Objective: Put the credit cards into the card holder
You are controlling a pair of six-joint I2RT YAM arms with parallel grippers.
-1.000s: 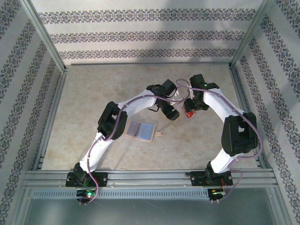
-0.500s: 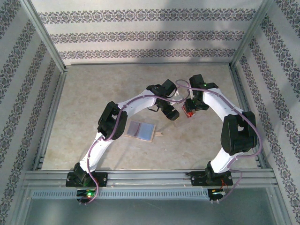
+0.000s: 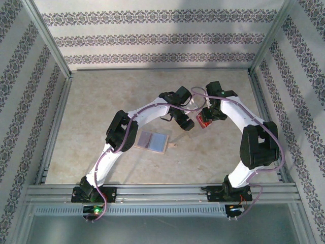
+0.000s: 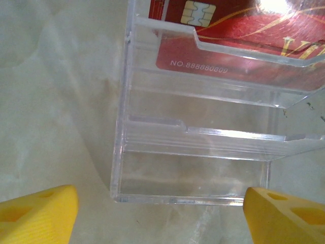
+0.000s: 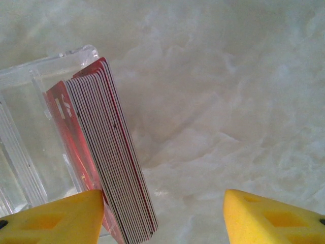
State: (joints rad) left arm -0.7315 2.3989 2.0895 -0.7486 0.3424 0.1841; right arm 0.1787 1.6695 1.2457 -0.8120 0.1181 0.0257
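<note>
Cards [image 5: 109, 168], red and packed on edge in a thick stack, are standing at one end of a clear plastic stand [image 4: 198, 152] on the pale table [image 3: 101, 101]. The right claw [image 5: 162, 218] is hanging over them with its jaws standing open. One yellow fingertip [image 5: 56, 218] is sitting right against the stack's near corner while the other is sitting well apart over bare table, so nothing is being gripped. The left claw [image 4: 160, 213] is gaping wide, its two tips flanking the stand's empty near end without touching it, and a chip card is showing through the far pocket. From above, both arms are meeting near the table's middle. The tan wallet [image 3: 153, 141] is lying open and flat beside the left arm, nearer the arm bases and apart from the stand.
</note>
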